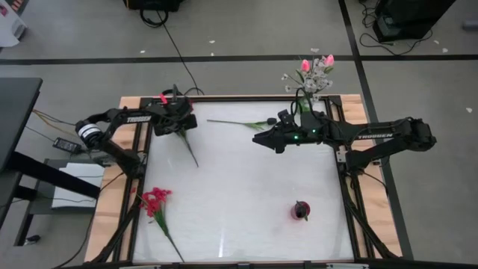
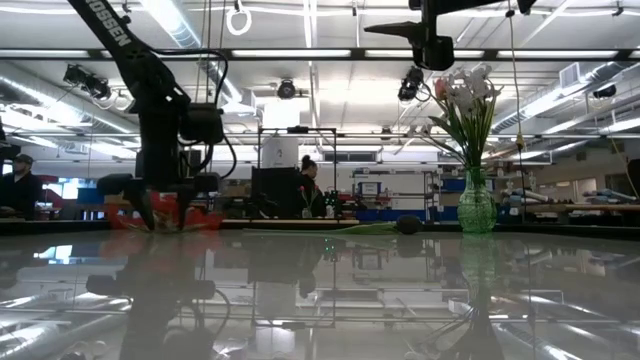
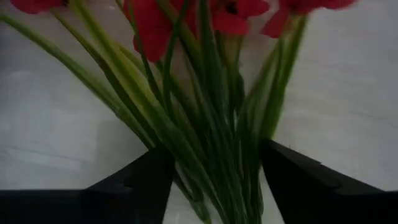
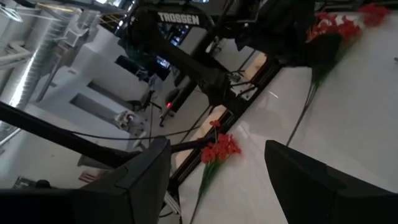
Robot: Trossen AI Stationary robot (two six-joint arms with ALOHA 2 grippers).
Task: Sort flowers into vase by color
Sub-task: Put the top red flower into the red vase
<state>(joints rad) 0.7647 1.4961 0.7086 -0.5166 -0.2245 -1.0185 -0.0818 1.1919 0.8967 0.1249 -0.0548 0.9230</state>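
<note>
A red flower (image 3: 186, 25) with a bundle of green stems (image 3: 205, 137) lies on the white table at the far left. My left gripper (image 3: 214, 180) points down over it, open, with one finger on each side of the stems; its place in the high view is (image 1: 178, 123). My right gripper (image 1: 261, 139) hovers open and empty above the far middle of the table. A green glass vase (image 2: 476, 205) at the far right corner holds pink tulips and white sprays (image 1: 315, 71). A second red bunch (image 1: 155, 202) lies near the left edge. A green-stemmed flower (image 1: 239, 123) lies at the far middle.
A small dark red vase (image 1: 301, 211) stands on the near right of the table. The wooden frame (image 1: 134, 101) borders the white surface. Cables and equipment lie on the floor beyond, and people sit in the room behind.
</note>
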